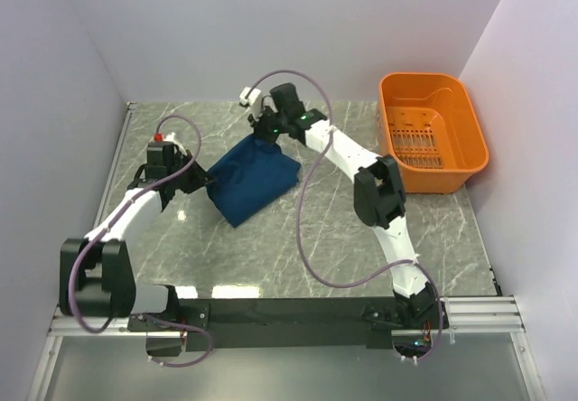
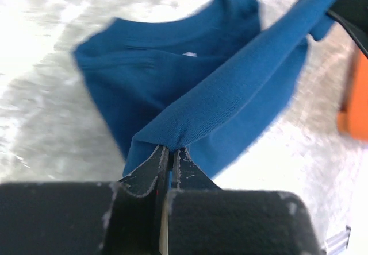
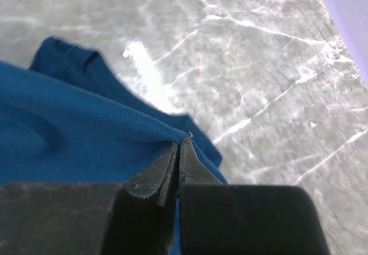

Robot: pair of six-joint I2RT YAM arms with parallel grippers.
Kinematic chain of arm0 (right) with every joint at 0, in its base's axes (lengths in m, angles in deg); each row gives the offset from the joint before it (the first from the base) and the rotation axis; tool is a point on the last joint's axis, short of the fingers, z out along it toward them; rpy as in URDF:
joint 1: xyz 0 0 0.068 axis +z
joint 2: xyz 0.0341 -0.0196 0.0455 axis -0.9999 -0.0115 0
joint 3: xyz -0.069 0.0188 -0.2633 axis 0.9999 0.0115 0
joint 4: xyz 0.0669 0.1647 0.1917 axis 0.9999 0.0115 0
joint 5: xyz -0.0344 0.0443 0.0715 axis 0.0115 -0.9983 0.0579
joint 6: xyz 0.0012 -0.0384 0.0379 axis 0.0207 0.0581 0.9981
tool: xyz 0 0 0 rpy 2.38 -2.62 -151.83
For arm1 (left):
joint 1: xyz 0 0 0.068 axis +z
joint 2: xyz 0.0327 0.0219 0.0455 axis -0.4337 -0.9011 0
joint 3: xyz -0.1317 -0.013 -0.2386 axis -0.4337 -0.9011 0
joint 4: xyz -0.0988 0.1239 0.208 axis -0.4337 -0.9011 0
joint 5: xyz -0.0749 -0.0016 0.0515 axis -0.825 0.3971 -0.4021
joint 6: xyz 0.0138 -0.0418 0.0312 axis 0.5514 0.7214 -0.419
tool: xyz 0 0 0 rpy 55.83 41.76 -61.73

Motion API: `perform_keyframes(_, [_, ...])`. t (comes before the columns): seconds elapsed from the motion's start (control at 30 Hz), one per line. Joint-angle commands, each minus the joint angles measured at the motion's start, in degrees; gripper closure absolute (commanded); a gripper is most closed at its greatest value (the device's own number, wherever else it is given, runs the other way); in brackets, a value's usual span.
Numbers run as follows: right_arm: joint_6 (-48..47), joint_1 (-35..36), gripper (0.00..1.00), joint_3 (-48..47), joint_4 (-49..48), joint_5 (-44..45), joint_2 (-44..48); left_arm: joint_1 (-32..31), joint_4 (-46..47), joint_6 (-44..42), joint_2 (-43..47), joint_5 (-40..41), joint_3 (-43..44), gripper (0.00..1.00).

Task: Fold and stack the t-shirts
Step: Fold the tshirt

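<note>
Two edges of the navy t-shirt [image 1: 248,180] are pinched in the tightly closed left gripper [image 2: 171,151] and right gripper [image 3: 178,146], with the cloth stretched between them and bare marble tabletop [image 1: 361,247] seen all around.

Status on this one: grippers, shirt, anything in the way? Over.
Both shut on the shirt: left gripper on one edge, right gripper on another. Fabric stretched between them, rest bunched underneath. Nothing in the way; basket stands apart, far right.

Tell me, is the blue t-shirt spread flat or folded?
Folded over, not flat: the t-shirt hangs doubled between the left gripper and right gripper, each shut on an edge.
</note>
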Motion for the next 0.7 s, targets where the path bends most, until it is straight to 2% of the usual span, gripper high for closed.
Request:
perform_keyframes(0.0, [5.48,1.23,1.00,-3.59,-7.84,9.34,-3.08,2.15,4.18,-2.15,-4.00,0.01,1.59,0.99])
perform_keyframes(0.27, [6.18,1.31,1.00,-4.57,-9.60,13.21,-7.13,2.94,5.85,-3.56,-14.46,-0.60,7.48,0.99])
perform_keyframes(0.67, [7.94,1.49,1.00,-4.66,-11.27,19.01,-8.27,2.94,5.67,-5.67,-22.55,-1.30,14.60,0.99])
